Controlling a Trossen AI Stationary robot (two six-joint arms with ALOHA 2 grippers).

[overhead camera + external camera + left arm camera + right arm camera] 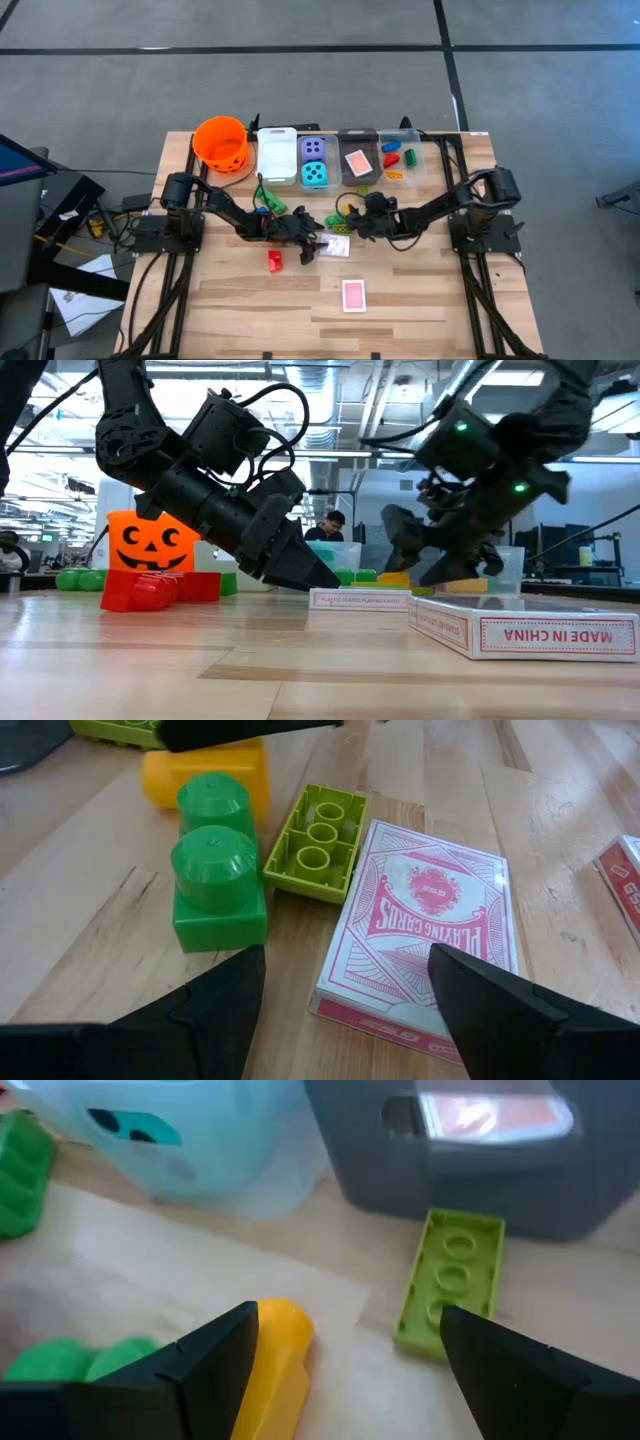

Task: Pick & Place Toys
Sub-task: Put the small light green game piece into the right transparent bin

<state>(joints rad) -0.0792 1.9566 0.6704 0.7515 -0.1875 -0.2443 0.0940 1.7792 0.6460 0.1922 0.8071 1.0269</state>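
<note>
Grey floor [300, 25] crossed by dark seams around wooden bench [420, 300]; beyond, open workshop with ceiling strip lights [60, 395], seated person [330, 525] behind.

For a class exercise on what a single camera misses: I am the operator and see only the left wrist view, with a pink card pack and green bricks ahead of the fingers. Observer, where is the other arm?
Observer: The right gripper hangs open near mid-table, just across the card pack from the left gripper.
Operator: Are any toys binned?
Observer: Yes. A teal die and a purple die sit in one clear bin at the back edge.
Operator: Anything loose outside my picture?
Observer: A red brick lies beside the left gripper, and a second card pack lies toward the front edge.
</note>
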